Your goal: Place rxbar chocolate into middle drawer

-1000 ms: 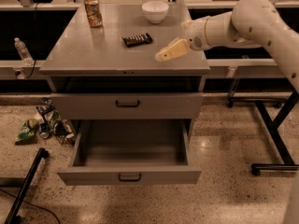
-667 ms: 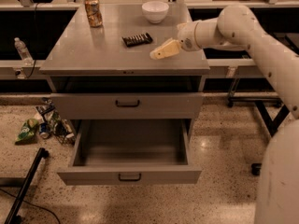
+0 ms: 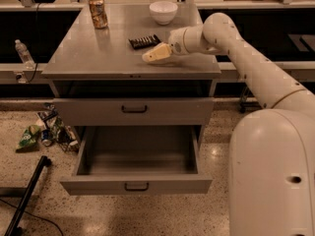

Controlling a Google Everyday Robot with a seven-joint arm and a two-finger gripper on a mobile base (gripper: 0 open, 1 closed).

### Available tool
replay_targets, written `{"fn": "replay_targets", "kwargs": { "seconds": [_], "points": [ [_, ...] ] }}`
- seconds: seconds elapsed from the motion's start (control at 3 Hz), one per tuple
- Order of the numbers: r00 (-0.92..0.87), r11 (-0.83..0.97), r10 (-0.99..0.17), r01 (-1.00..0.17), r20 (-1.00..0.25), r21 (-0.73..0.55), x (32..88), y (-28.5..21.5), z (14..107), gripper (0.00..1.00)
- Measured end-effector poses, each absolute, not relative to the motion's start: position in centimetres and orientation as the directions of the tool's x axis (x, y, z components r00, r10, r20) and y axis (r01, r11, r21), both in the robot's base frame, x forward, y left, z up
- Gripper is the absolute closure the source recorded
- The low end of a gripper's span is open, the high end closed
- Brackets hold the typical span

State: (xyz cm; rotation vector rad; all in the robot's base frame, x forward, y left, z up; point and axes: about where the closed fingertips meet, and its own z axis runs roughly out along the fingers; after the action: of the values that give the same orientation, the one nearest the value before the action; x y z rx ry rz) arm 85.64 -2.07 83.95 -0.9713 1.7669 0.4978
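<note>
My gripper hangs just beside the bar on the worktop, at its five o'clock. Its fingers are spread wide. A low approach could shove the bar aside, away from the open drawer.

Pale claw low over grey worktop, just beside black rxbar chocolate lying flat, orange-patterned soda can and white bowl at the back edge, upper drawer closed, middle drawer pulled open below.
</note>
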Motion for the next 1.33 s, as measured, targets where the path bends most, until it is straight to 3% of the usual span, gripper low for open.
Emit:
{"fn": "replay_targets", "kwargs": {
  "seconds": [1.0, 1.33],
  "points": [
    [-0.173, 0.611, -0.299, -0.79, -0.938, -0.049, 89.8, 2.6, 83.6, 0.0],
    [-0.17, 0.623, -0.284, -0.781, -0.944, -0.047, 90.9, 2.9, 83.6, 0.18]
  ]
}}
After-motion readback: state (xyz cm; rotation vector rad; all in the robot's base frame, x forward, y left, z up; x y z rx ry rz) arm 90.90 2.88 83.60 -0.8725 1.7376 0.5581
